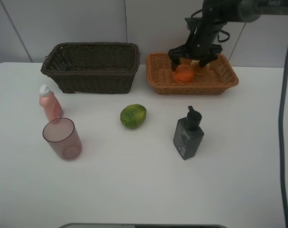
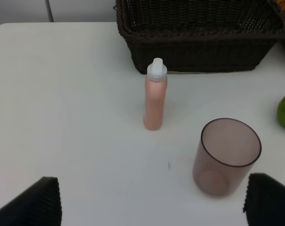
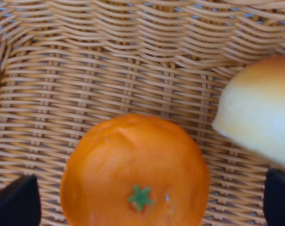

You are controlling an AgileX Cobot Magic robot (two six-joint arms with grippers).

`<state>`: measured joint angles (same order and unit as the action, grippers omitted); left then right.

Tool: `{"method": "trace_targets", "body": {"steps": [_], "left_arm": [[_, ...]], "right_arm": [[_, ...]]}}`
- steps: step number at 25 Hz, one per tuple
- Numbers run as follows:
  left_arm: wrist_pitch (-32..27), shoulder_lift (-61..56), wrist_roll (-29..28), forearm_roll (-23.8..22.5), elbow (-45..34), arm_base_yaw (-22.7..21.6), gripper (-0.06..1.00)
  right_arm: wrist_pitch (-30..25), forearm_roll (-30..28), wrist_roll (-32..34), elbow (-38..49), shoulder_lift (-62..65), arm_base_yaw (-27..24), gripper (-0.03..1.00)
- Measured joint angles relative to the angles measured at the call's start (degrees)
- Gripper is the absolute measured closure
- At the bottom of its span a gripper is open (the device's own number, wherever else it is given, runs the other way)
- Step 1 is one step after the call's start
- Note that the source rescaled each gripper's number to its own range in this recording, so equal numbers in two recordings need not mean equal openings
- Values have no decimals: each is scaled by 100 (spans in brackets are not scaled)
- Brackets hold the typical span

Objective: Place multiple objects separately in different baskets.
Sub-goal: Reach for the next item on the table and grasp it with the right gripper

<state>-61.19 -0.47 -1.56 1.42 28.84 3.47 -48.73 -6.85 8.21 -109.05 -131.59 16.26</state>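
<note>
Orange [image 3: 135,169] and peach [image 3: 260,113] lie inside tan basket [image 1: 196,88].

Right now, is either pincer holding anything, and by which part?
Nothing is held. The right pincer stands open astride the orange in the tan basket, clear of it on both sides; the left pincer is open and empty.

White worktop [image 1: 144,190] carries a dark basket [image 1: 91,78], tan basket [image 1: 191,87], pink bottle [image 1: 50,103], upright cup [image 1: 63,138], green fruit [image 1: 133,116] and pump bottle [image 1: 187,134], all apart.
</note>
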Motion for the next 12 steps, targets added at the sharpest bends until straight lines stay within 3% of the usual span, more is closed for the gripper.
{"method": "trace_targets", "body": {"steps": [5, 12], "left_arm": [[0, 0, 0, 0, 0, 0, -6], [0, 0, 0, 0, 0, 0, -6]], "right_arm": [[-337, -124, 0, 0, 251, 86, -3], [-1461, -145, -13, 0, 892, 404, -3]]}}
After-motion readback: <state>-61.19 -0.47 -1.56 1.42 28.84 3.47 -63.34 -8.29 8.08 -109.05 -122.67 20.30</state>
